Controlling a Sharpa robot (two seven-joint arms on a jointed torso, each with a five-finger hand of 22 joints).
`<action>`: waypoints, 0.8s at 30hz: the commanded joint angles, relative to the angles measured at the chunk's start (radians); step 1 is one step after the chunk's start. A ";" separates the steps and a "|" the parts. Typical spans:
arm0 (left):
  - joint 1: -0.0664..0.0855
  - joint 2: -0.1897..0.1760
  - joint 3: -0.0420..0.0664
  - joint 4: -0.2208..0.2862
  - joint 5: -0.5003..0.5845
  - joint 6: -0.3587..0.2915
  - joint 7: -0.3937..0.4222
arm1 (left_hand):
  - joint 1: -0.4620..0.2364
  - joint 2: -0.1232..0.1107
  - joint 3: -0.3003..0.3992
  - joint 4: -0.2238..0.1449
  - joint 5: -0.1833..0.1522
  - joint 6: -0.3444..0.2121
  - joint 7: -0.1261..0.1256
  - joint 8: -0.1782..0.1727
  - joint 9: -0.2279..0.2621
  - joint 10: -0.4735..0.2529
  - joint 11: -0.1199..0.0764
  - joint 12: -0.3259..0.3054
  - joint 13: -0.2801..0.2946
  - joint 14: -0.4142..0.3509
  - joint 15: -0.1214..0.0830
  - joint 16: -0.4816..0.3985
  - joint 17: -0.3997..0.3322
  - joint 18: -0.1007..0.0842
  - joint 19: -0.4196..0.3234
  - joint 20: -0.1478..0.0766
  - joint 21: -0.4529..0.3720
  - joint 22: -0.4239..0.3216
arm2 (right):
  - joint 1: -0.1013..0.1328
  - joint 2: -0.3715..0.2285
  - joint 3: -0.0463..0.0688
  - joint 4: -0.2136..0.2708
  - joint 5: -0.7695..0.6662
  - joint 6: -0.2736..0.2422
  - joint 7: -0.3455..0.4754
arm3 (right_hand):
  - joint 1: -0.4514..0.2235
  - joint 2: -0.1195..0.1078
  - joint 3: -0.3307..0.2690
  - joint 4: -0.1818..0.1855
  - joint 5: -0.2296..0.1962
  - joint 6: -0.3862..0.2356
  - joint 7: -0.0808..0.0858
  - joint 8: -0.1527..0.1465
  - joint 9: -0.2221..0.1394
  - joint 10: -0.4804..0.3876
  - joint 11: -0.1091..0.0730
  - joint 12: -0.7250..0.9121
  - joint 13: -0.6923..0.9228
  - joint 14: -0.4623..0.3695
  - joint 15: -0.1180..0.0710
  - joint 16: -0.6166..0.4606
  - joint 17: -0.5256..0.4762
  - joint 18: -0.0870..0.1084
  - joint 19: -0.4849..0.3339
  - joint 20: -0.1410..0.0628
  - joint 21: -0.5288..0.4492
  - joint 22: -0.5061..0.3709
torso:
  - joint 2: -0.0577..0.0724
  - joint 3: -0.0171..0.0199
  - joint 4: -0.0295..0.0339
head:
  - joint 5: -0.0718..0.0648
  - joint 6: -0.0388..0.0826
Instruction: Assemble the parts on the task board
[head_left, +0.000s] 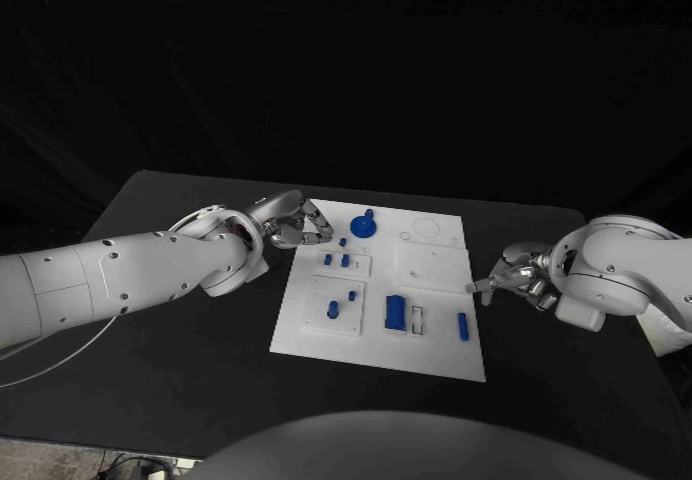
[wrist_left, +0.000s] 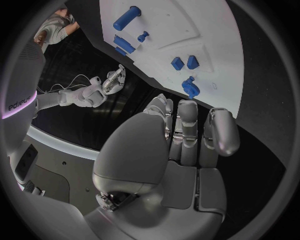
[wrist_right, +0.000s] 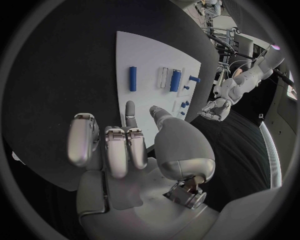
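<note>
- While both stood empty, the left robot hand hovered curled at the board's upper-left edge, the right robot hand, fingers apart, mid-right.
- No part was held; next likely called for grasping one, perhaps the cylinder.

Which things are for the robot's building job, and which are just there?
For the job:
- white task board
- blue parts on it, such as the long bar and the round piece
- left robot hand and right robot hand, both holding nothing

Just there:
- black table
</note>
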 joint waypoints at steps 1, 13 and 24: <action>-0.001 0.002 0.001 0.001 0.003 -0.004 0.008 | 0.009 0.001 0.004 0.000 0.004 0.005 0.001 0.004 0.002 0.007 0.000 0.007 -0.001 -0.006 0.003 0.002 0.000 0.009 0.001 0.007 -0.003 0.169 | -0.005 0.006 -0.001 -0.004 -0.055 0.061 -0.025 | -0.023 0.003 -0.008 0.016 -0.042 0.033 -0.011 0.014 0.009 0.106 -0.016 0.004 0.263 0.104 -0.016 0.003 0.263 -0.010 0.009 -0.006 0.009 0.176 | 0.001 -0.0002 0.0007 | -0.001 0.000; -0.001 0.001 0.001 0.003 0.003 -0.001 0.003 | 0.009 0.001 0.004 0.000 0.004 0.006 0.001 0.005 0.002 0.009 0.000 0.008 -0.001 -0.006 0.003 0.002 0.000 0.009 0.001 0.007 -0.003 0.169 | -0.049 0.050 -0.001 -0.039 -0.050 0.083 -0.034 | -0.049 0.014 -0.031 0.035 -0.111 0.041 -0.014 -0.008 -0.001 0.106 -0.023 0.004 0.263 0.104 -0.025 0.003 0.263 -0.012 0.016 -0.017 0.015 0.178 | 0.000 0.0003 0.0000 | 0.002 0.000; -0.001 0.002 0.001 0.003 0.003 0.005 -0.001 | 0.009 0.000 0.005 0.000 0.004 0.007 0.001 0.005 0.002 0.011 0.000 0.009 -0.001 -0.006 0.004 0.002 0.000 0.009 0.001 0.007 -0.003 0.169 | -0.071 0.095 -0.001 -0.074 -0.030 0.096 -0.039 | -0.005 0.021 -0.022 -0.004 -0.050 0.040 -0.002 -0.082 -0.074 0.106 -0.012 0.004 0.263 0.104 -0.017 0.003 0.263 -0.011 0.015 -0.010 0.008 0.176 | 0.001 -0.0002 -0.0006 | 0.000 0.000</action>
